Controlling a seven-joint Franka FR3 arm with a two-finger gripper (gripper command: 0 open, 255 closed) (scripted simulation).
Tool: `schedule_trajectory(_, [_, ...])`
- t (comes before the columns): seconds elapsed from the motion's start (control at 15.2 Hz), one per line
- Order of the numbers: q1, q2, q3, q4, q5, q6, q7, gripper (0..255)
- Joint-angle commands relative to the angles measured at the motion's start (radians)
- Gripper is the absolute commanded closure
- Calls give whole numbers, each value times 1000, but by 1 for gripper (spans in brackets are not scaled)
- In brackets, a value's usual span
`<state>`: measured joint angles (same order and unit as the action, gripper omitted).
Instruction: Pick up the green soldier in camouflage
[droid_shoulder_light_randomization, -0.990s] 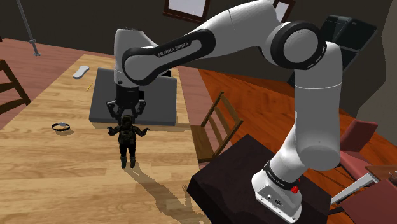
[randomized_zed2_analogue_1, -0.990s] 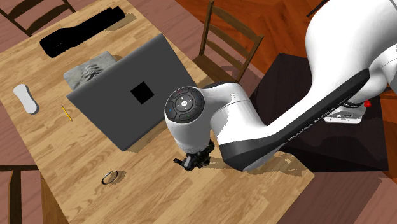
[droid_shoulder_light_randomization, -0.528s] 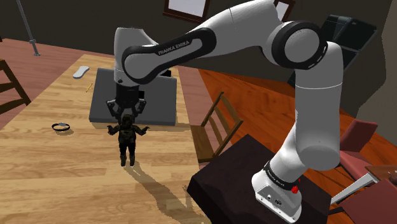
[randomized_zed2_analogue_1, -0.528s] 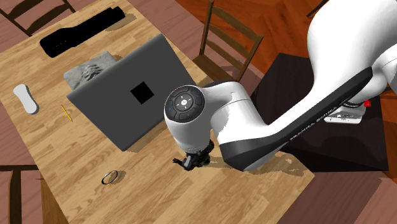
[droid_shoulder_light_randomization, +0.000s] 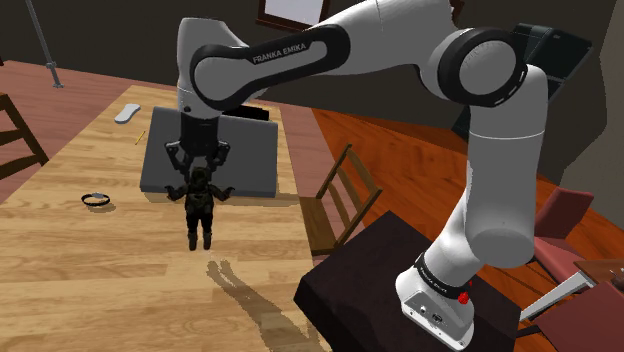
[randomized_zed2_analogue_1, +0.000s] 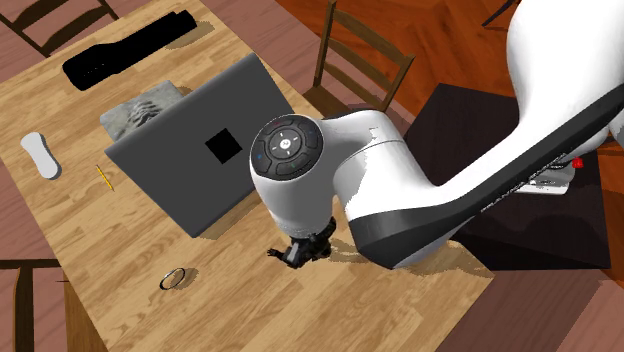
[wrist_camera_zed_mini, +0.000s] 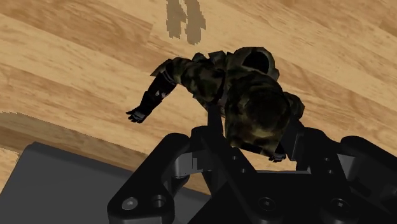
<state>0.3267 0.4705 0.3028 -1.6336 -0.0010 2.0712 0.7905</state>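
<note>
Tabletop (droid_shoulder_light_randomization: 90, 260): light wood planks across the left half of the shoulder view.
Arm (droid_shoulder_light_randomization: 400, 50): white, arching from the stand at lower right to the upper left of centre.
Laptop (droid_shoulder_light_randomization: 255, 165): grey, open, its lid raised at a slant, on the tabletop, middle left.
Soldier (droid_shoulder_light_randomization: 201, 205): camouflage figure, upright, arms spread, left of centre; it hangs above the tabletop, its shadow apart from its feet.
Pincer (droid_shoulder_light_randomization: 200, 170): black, clenched on the soldier's head from above.
Ring (droid_shoulder_light_randomization: 96, 200): small, dark, far left on the tabletop.
</note>
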Motion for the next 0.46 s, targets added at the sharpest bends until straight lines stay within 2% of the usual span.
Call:
schedule_trajectory(0.0, [-2, -12, 1, 12, 3, -23, -1, 255])
schedule_trajectory(0.4, [-4, -31, 4, 41, 8, -70, 1, 255])
